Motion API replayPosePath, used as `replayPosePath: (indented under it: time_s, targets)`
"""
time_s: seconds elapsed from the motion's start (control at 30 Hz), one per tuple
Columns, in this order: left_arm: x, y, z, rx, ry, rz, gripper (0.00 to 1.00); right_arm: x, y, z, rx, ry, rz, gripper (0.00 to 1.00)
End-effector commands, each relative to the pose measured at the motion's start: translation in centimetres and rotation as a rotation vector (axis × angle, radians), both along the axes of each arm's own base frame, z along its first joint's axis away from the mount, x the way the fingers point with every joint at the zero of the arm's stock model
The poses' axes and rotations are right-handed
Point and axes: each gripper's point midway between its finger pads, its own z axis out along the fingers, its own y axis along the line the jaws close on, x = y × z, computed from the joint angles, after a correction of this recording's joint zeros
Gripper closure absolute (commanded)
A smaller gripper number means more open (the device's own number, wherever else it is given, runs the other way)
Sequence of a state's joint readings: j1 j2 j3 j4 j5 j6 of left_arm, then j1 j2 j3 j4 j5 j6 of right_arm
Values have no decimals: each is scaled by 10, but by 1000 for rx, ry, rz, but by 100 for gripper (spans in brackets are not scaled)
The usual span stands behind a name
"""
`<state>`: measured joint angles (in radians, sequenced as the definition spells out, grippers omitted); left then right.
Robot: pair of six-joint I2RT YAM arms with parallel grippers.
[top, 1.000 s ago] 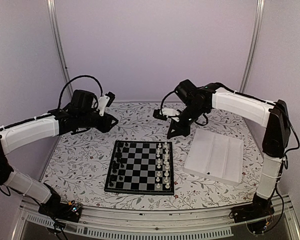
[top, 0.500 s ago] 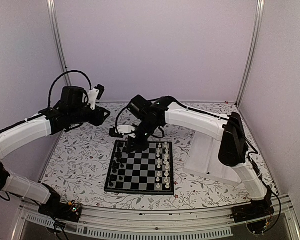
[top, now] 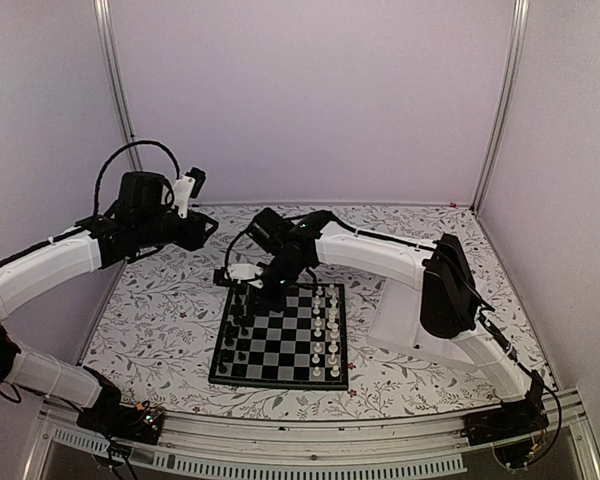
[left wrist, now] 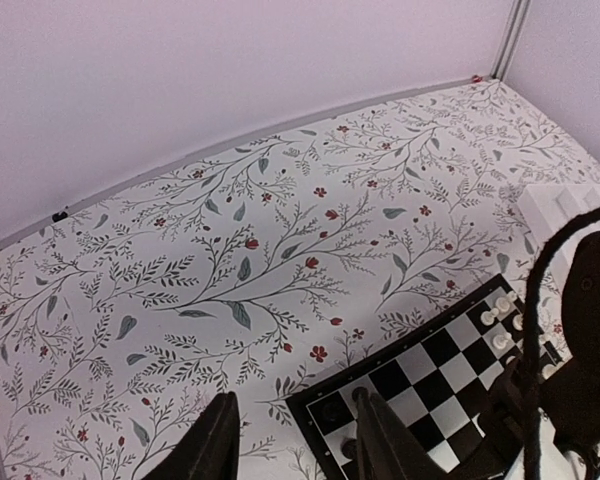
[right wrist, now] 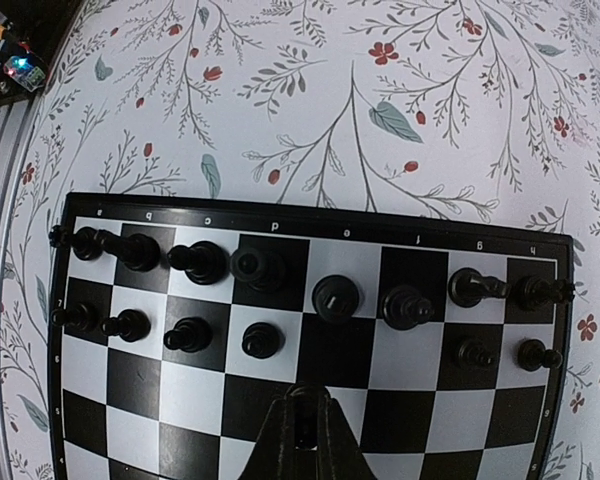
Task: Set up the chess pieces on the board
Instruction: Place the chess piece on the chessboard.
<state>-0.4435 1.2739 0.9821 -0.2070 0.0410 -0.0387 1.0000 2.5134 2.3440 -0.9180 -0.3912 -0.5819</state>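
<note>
We list, near to far:
- the board (top: pixel 280 335), on the floral worktop (top: pixel 160 310), near centre
- black chess pieces (top: pixel 235 325) in its left two files
- white pieces (top: pixel 325 330) on its right side
- white tray (top: pixel 425 315) just right of it
- right fingers (right wrist: pixel 278 455), pressed together above the board's far-left part; we cannot tell whether they hold a piece
- left fingers (left wrist: pixel 220 445), far left, raised, parted, holding nothing

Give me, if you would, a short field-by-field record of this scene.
board: black and pale checks, black border
black pieces: two rows on the board's left side, inner row with gaps
white pieces: on its right side
tray: white, right of the board
right gripper: shut, above the black rows
left gripper: open, empty, raised near the board's far-left corner
</note>
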Motion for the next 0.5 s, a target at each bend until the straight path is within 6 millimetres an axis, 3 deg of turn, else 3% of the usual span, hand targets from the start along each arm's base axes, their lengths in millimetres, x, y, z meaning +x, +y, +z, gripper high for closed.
replayPosePath:
  time_s: [0.0, 0.47]
  targets:
    - [2, 6, 5, -17, -10, 15, 57, 4, 14, -6, 35, -13, -2, 94]
    - [4, 7, 4, -20, -2, 15, 57, 0, 18, -26, 19, 7, 4, 92]
